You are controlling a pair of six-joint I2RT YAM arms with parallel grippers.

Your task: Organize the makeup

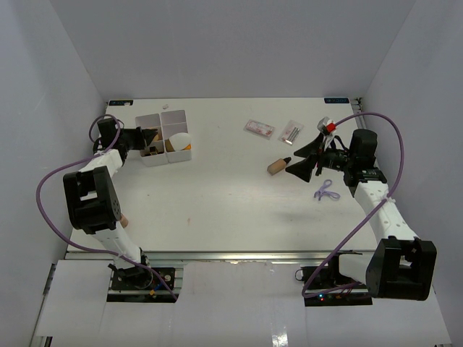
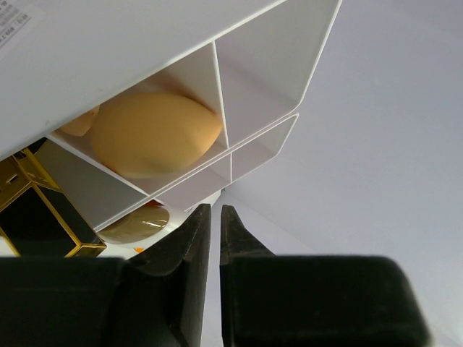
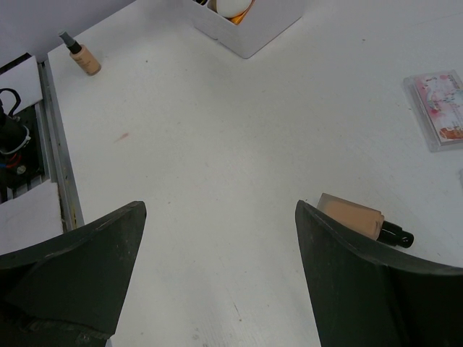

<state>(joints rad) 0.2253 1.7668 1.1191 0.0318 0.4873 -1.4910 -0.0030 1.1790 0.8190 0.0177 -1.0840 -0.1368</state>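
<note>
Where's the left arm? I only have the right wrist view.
Observer: The left end effector is at the left side of the box.
Operator: Holding anything?
Observer: No. Its fingers are almost together, with nothing between them.
Operator: What's in the box?
Observer: A beige sponge in one compartment, plus a black-and-gold lipstick.
</note>
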